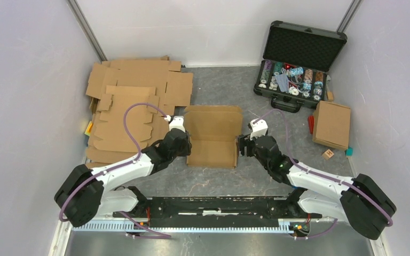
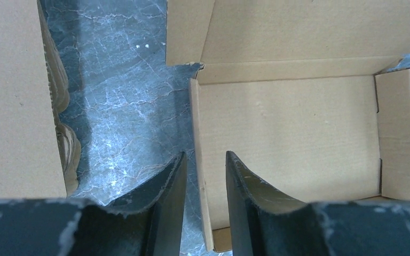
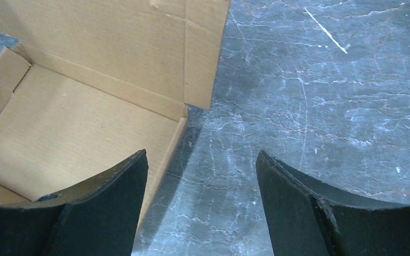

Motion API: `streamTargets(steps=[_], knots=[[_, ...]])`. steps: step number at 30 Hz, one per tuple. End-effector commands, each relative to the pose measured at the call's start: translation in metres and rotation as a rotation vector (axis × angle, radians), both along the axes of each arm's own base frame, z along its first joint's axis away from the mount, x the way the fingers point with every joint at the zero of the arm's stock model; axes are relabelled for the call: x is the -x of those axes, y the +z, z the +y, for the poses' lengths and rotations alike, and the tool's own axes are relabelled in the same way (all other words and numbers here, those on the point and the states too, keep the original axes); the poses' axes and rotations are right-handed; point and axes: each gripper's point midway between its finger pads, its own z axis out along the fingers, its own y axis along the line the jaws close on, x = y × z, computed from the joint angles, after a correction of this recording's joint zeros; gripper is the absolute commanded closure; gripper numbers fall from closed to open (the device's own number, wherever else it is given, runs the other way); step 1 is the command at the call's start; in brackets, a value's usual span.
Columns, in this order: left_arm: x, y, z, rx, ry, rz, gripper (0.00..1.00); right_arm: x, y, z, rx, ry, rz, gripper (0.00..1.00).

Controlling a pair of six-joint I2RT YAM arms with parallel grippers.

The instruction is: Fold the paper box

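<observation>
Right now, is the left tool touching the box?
Apart. The left wrist view shows the box wall between the fingers of the left tool, gaps both sides.

From above and behind, the top camera takes in the whole grey marbled table. Both wrist cameras, close and downward, share the open brown cardboard box.

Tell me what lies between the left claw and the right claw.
Only the box, with its lid open; the top view shows it.
</observation>
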Motion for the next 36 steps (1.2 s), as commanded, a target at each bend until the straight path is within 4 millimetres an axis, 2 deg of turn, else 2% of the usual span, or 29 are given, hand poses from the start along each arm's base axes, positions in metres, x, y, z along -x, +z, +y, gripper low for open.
streamTargets(steps=[1, 8, 25, 36], knots=[[-0.013, 0.022, 0.002, 0.017, 0.006, -0.11, 0.6, -0.008, 0.027, -0.003, -0.042, -0.007, -0.145, 0.21], [-0.012, 0.034, 0.005, 0.038, 0.003, -0.158, 0.6, -0.002, 0.029, 0.0, -0.102, 0.031, -0.198, 0.2], [-0.011, 0.044, 0.006, 0.077, -0.008, -0.21, 0.59, 0.0, 0.035, -0.009, -0.122, 0.003, -0.254, 0.2], [-0.012, 0.046, 0.008, 0.095, -0.012, -0.231, 0.54, 0.004, 0.04, -0.011, -0.127, 0.022, -0.301, 0.2]])
